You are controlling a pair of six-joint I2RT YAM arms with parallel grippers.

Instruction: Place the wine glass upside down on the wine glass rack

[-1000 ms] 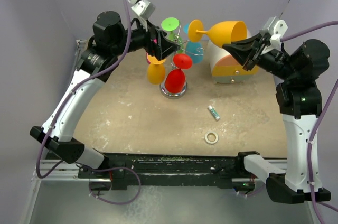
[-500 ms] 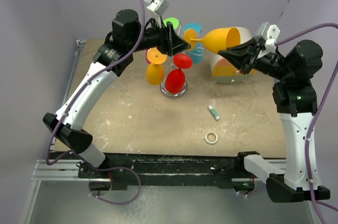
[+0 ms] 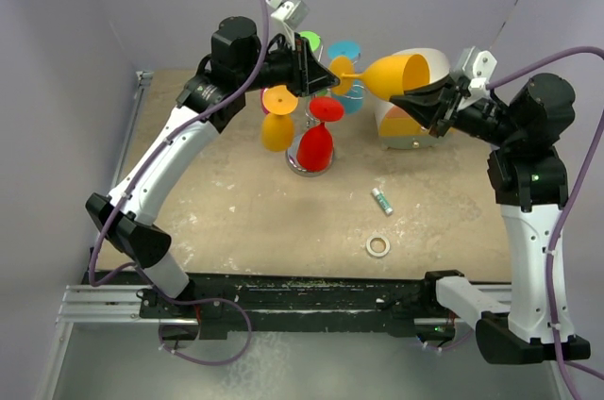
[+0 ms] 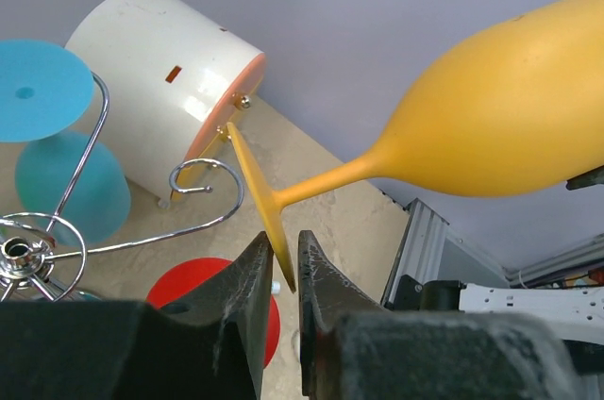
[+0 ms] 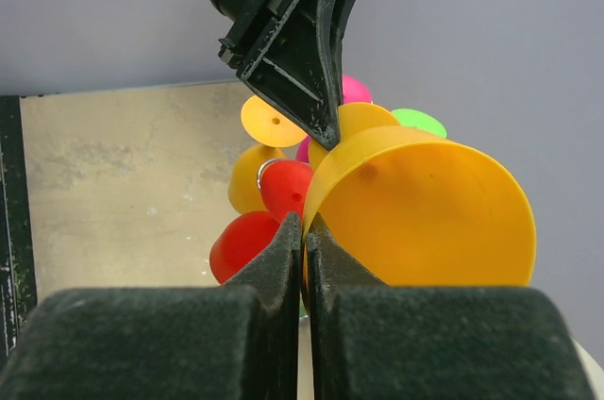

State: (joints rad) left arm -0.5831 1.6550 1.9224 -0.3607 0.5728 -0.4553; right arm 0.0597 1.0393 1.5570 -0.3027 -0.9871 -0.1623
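While the right gripper is pinching the wine glass by its rim, sideways above the far edge of the bench, the left gripper is sitting almost shut around its foot, maybe squeezing, I cannot tell. It is not hanging on the wine glass rack yet.

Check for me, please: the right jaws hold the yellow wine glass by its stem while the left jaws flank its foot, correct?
No: the right jaws hold the yellow wine glass by the rim of its bowl, not its stem, as the right wrist view shows. The left jaws do flank its foot.
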